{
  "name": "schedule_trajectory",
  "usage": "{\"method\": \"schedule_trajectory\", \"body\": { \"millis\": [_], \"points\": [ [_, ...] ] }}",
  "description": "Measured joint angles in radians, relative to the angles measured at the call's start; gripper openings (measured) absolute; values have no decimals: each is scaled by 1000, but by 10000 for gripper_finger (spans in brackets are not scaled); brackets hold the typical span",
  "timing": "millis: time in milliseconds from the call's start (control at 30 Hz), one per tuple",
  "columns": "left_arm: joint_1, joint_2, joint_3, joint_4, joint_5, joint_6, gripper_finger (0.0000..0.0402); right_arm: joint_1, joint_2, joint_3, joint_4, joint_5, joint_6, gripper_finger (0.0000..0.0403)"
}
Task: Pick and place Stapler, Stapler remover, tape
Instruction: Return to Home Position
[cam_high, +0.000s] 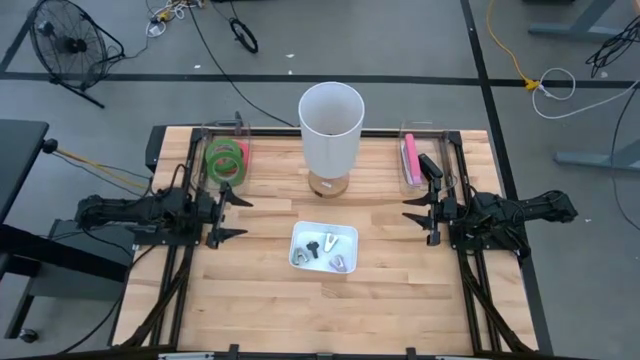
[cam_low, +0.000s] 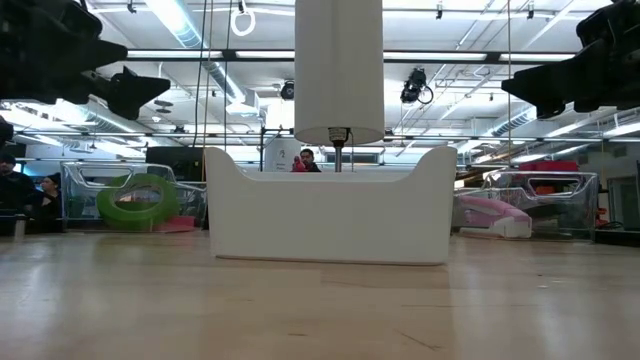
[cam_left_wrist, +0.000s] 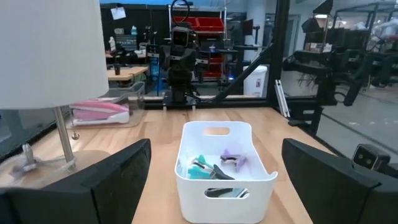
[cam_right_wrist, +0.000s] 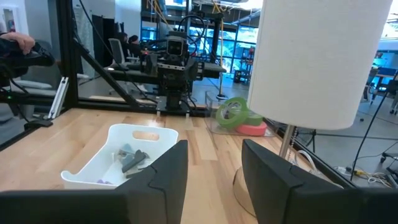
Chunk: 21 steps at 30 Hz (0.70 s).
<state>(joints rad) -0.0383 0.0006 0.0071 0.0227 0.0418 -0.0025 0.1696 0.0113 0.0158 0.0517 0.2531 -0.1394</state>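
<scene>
While left fingers (cam_high: 232, 202) and right fingers (cam_high: 418, 219) gape empty, both hang near opposite table (cam_high: 390, 300) edges.

Overhead camera stares straight down, taking in the whole worktop (cam_high: 400, 290). Low one sits at surface level, close up on the white bin (cam_low: 330, 215). Each wrist camera faces inward across the wood, both sharing that bin and the lamp (cam_right_wrist: 317, 62).

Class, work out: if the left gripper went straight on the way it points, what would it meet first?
Probably the white bin, which lies dead ahead of the left gripper. Height is unclear: held high, it might pass over toward the right gripper.
</scene>
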Motion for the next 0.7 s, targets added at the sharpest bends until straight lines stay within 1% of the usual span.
{"method": "schedule_trajectory", "body": {
  "millis": [200,300,700],
  "points": [
    [1,0,-1,28,7,-92,367,0,0,0,0,0,0,153],
    [0,0,-1,35,9,-116,367,0,0,0,0,0,0,153],
    [0,6,-1,53,1,-118,367,0,0,0,0,0,0,153]
  ]
}}
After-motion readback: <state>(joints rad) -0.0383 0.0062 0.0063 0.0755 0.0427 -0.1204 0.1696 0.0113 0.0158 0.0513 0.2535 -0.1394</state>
